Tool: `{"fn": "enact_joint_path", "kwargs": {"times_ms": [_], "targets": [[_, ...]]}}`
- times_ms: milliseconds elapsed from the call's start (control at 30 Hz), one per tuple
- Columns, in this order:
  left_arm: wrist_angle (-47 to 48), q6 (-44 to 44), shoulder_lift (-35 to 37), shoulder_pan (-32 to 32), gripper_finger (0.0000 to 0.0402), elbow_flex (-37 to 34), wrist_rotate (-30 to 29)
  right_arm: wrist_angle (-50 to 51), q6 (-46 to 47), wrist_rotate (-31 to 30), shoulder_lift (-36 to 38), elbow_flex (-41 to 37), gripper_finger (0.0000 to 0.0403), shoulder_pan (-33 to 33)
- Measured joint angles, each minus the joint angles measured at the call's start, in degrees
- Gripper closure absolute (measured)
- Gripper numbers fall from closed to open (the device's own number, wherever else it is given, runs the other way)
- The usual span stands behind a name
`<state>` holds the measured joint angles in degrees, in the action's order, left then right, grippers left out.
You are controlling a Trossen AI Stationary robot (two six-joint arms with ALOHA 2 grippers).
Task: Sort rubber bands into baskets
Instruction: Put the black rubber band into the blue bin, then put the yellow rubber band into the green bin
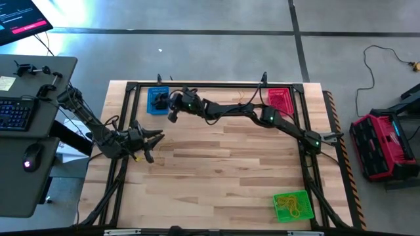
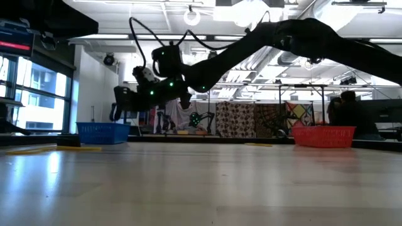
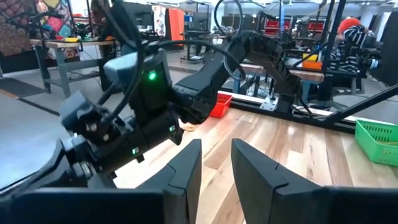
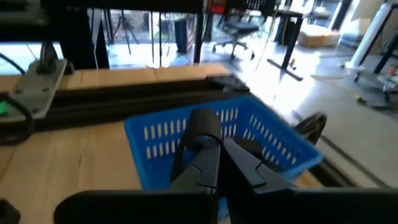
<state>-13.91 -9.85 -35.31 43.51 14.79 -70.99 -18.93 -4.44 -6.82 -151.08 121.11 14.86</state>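
Observation:
The blue basket point(image 1: 157, 101) stands at the table's far left and holds dark rubber bands point(image 4: 250, 147). My right gripper point(image 4: 214, 134) reaches across the table and hangs shut just above this basket point(image 2: 103, 132); I see a black thing between its tips. The red basket point(image 1: 280, 99) stands at the far right. The green basket point(image 1: 292, 205) near the front right holds yellow rubber bands point(image 1: 287, 208). My left gripper point(image 1: 154, 141) is at the table's left side, pointing level toward the right, open by a narrow gap point(image 3: 214, 177) with nothing in it.
A black frame point(image 1: 216, 84) runs round the table's edges. Thin yellow bits point(image 2: 81, 149) lie on the wood below my left gripper. A desk with a keyboard point(image 1: 16, 113) stands left of the table, and a red and black case point(image 1: 380, 144) lies on the floor at the right.

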Motion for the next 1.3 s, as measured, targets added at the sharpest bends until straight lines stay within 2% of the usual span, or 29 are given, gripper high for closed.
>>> {"fn": "enact_joint_path", "kwargs": {"times_ms": [433,633,900,1000,1300], "targets": [[0.0,0.0,0.0,0.0,0.0326,0.0,0.2,0.5,1.5,0.7,-1.8,-0.1,0.0403,0.2],[0.1,0.0,0.0,0.0,0.0326,0.0,2.0,4.6,1.8,1.0,-1.8,-0.1,0.0403,0.1],[0.1,0.0,0.0,0.0,0.0326,0.0,2.0,3.2,2.1,1.1,-1.8,-0.1,0.0400,-0.4],[0.1,0.0,0.0,0.0,0.0326,0.0,2.0,3.1,2.1,1.1,-1.8,-0.1,0.0382,-0.4],[0.1,0.0,0.0,0.0,0.0326,0.0,2.0,2.5,2.9,1.0,-1.7,-0.1,0.0286,-0.3]]}}
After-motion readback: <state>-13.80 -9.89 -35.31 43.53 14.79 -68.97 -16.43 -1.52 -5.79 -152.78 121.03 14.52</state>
